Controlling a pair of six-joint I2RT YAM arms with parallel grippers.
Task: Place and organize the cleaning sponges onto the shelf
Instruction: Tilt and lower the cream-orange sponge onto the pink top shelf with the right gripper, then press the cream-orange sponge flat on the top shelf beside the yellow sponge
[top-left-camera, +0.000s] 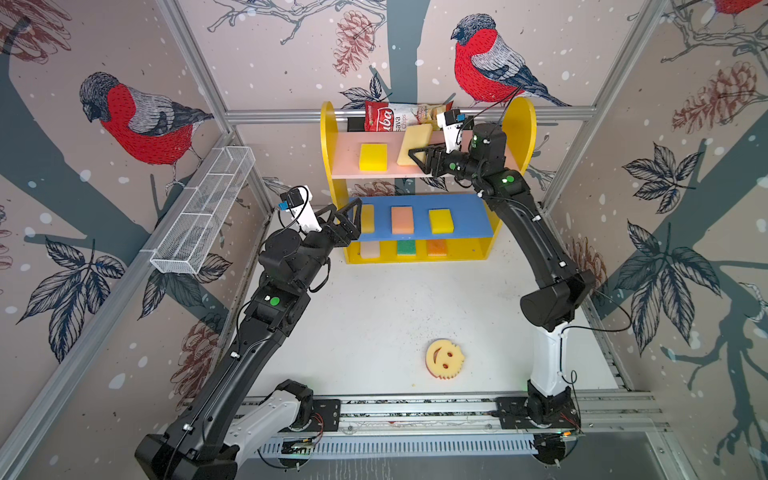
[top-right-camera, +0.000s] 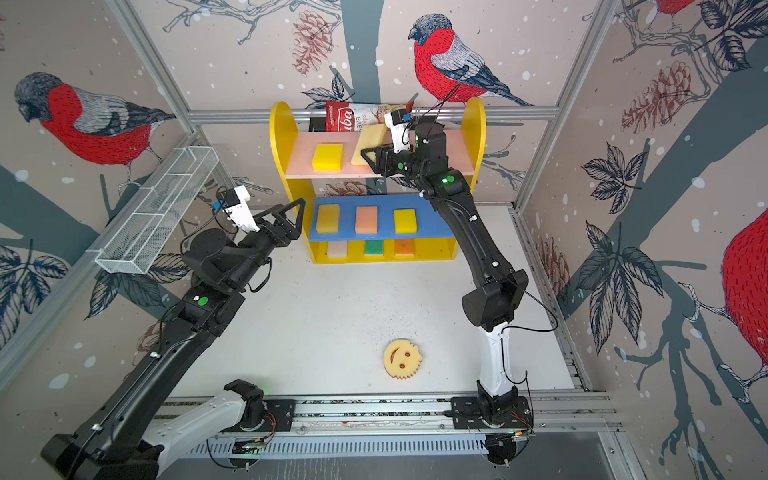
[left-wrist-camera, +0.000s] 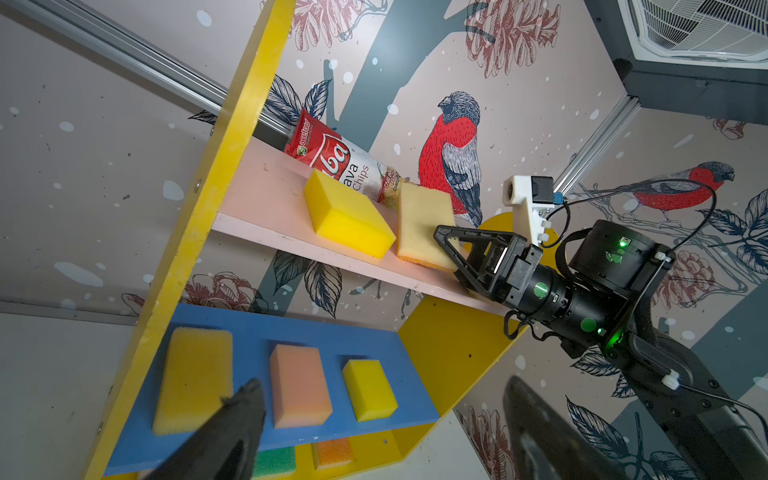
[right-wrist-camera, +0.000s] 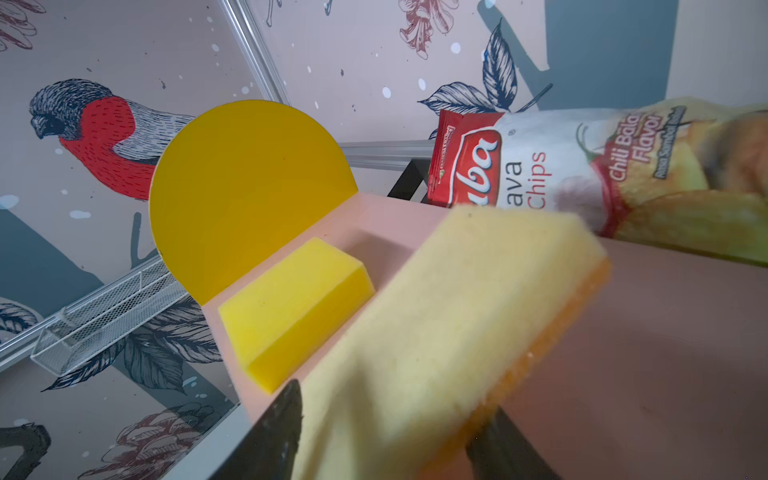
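Cream sponge (right-wrist-camera: 457, 311) with orange scrub backing is filling the lower middle of the right wrist view. It is lying tilted on the pink upper board (top-left-camera: 345, 160) of the shelf (top-left-camera: 521, 124), far end by the chips bag (right-wrist-camera: 540, 166). Right gripper (top-left-camera: 415, 160) jaws are standing parted about its near end, seemingly not pinching. Left gripper (top-left-camera: 345, 212) is hanging wide open and empty by the blue board (top-left-camera: 465, 220). Smiley-face sponge (top-left-camera: 444, 358) is lying on the desk (top-left-camera: 374, 299), lower centre. Foam is likely handling light, squashy, springy; best pinching across the rim.
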